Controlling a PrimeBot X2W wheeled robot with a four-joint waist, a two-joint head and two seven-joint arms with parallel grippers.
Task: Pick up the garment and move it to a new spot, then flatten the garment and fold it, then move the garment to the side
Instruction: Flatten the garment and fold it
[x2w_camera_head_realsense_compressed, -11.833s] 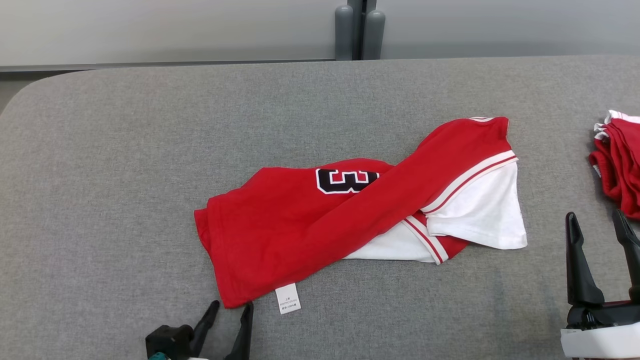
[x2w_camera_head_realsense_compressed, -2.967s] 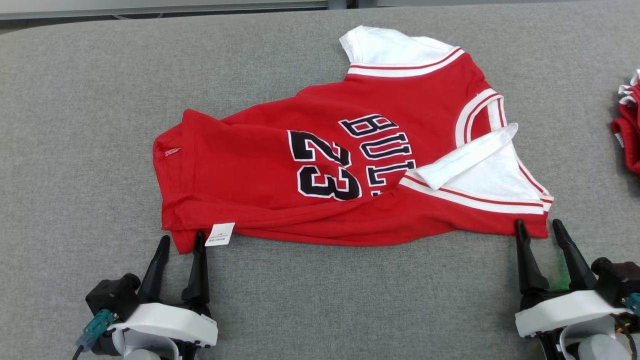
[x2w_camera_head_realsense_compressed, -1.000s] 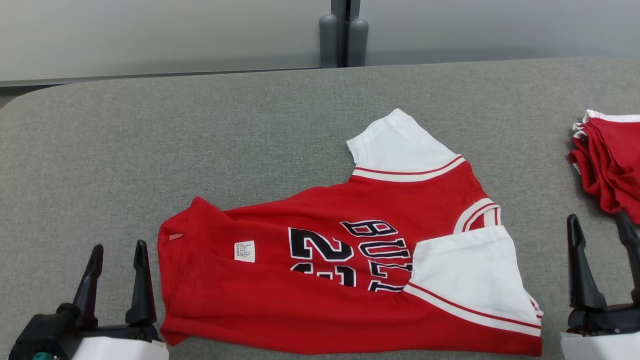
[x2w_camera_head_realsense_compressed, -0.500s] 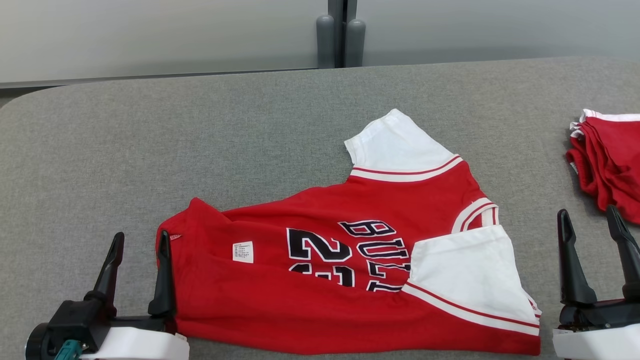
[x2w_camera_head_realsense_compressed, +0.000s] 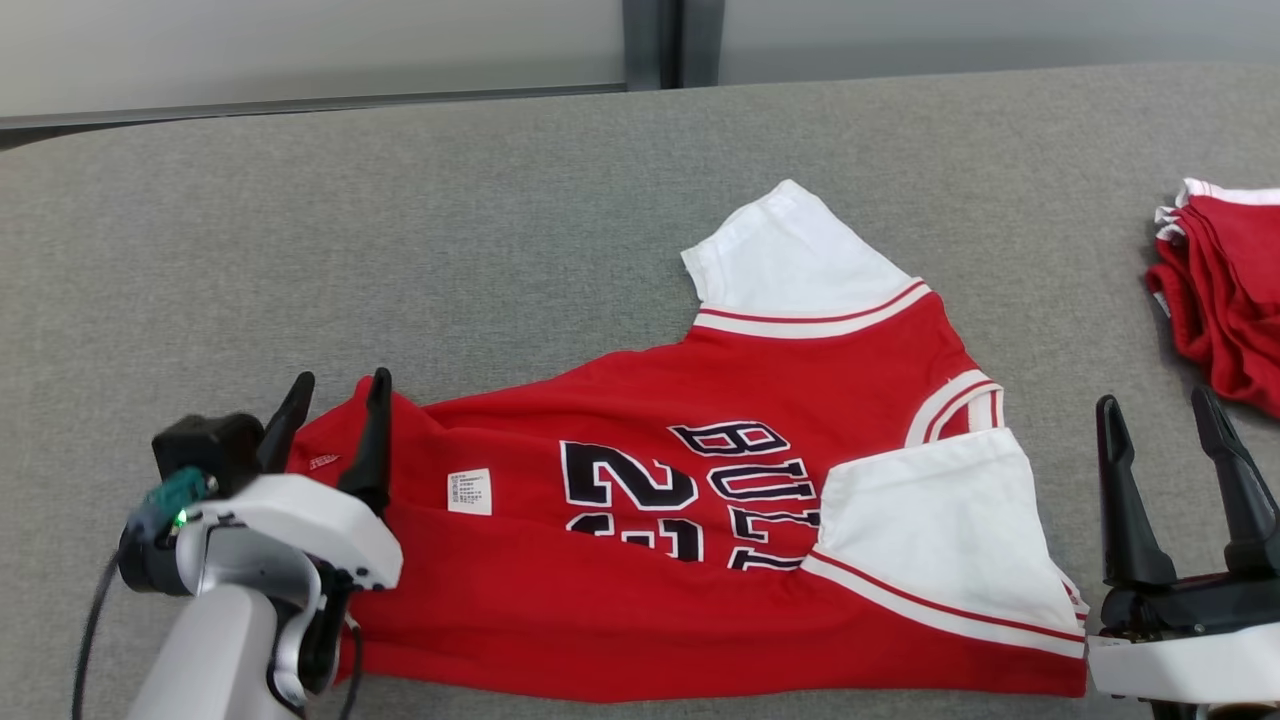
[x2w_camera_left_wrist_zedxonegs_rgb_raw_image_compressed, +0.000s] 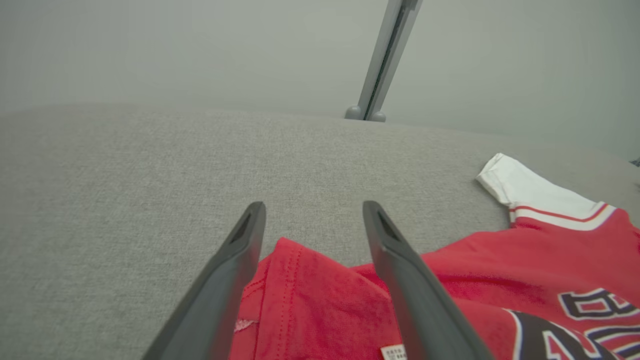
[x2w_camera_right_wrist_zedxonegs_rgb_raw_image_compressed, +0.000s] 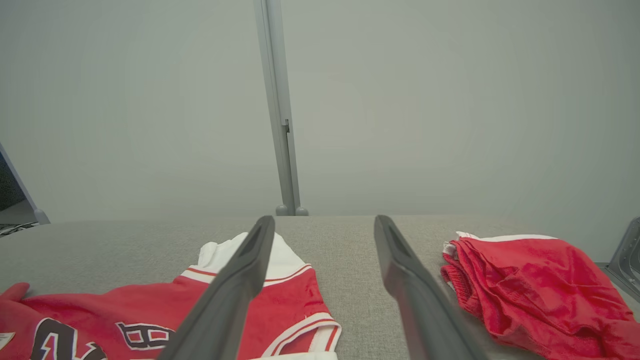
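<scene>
Red jersey (x2w_camera_head_realsense_compressed: 700, 520) laid half-spread on grey counter (x2w_camera_head_realsense_compressed: 400, 200). Left gripper (x2w_camera_head_realsense_compressed: 341, 376) held apart, jersey corner framed between jaws. Right gripper (x2w_camera_head_realsense_compressed: 1152, 400) held apart, empty, just beside jersey.

The left gripper (x2w_camera_head_realsense_compressed: 341, 378) is at the near left, jaws wide apart, pointing far, its pale forearm (x2w_camera_head_realsense_compressed: 215, 640) angled up from the near edge. The right gripper (x2w_camera_head_realsense_compressed: 1152, 398) is at the near right, jaws equally wide, pointing far.

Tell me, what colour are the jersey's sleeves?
The sleeves are white, edged with red and white stripes; the head view shows them best.
</scene>
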